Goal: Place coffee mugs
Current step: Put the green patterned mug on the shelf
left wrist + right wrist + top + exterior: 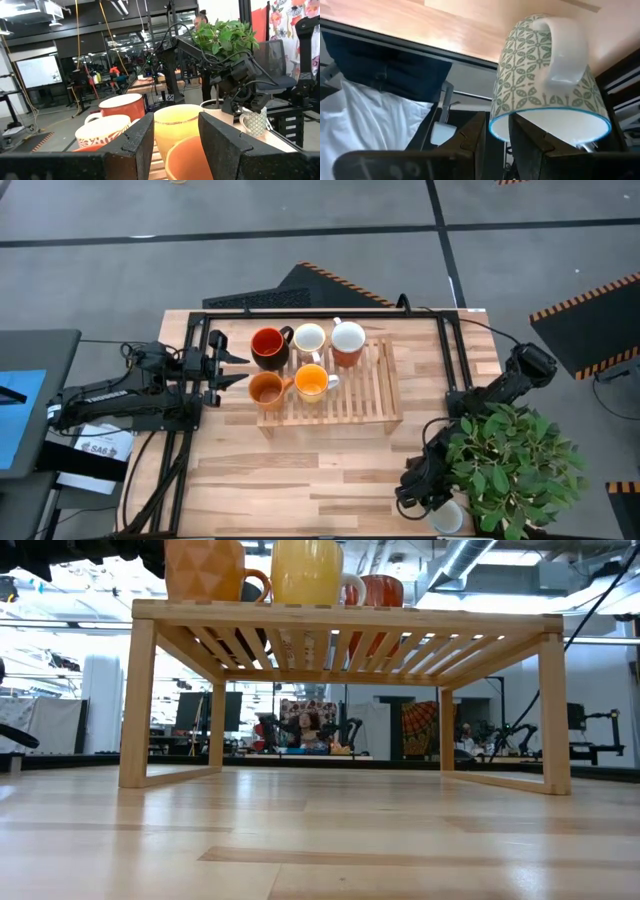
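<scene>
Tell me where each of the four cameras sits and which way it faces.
High: overhead, looking down on the wooden rack and both arms.
Low: at table height, looking under the rack; part of an arm shows at the top left.
Left wrist: behind the left end effector, facing the mugs.
Right wrist: behind the right end effector, facing the patterned mug.
Shared: the left wrist view also shows that mug.

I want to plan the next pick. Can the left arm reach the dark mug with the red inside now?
Probably yes. The left gripper is open and empty beside the wooden rack, and the dark mug stands at the rack's near corner with nothing between them.
</scene>
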